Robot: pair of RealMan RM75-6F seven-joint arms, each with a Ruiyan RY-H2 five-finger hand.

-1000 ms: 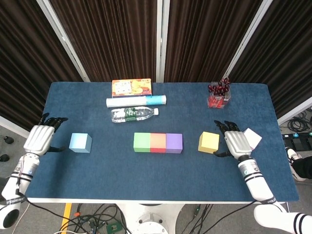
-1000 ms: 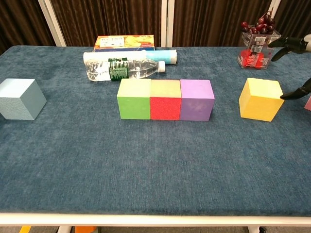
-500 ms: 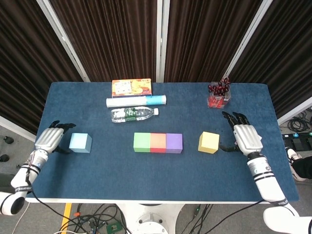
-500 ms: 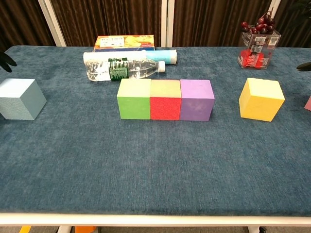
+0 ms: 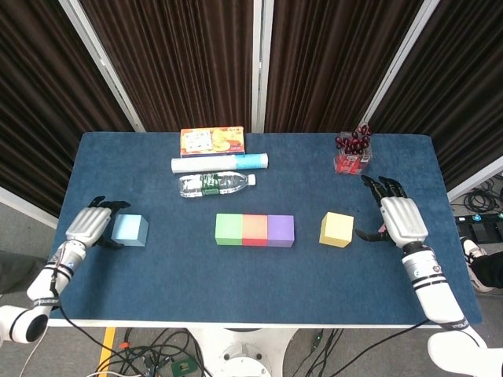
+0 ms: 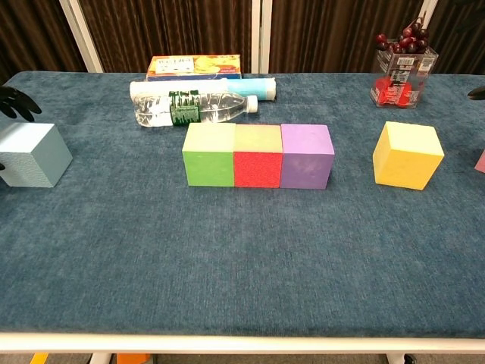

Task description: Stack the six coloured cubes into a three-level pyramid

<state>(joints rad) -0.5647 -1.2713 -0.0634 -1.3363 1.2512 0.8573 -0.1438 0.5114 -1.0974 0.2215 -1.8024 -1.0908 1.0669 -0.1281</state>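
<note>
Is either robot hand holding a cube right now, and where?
Neither. The left robot hand sits beside the light blue cube; the right robot hand is open, apart from the yellow cube.

Your left hand [image 5: 90, 225] lies low at the table's left edge, its dark fingers spread and holding nothing, with the forearm trailing back toward you. Your right hand [image 5: 401, 218] sits on the far right, back upward, its fingers apart and empty, the thumb pointing inward.

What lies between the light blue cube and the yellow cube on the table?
The row of three touching cubes: green cube, red cube, purple cube. They sit between the light blue cube and the yellow cube, with bare cloth on either side, clearest in the head view.
</note>
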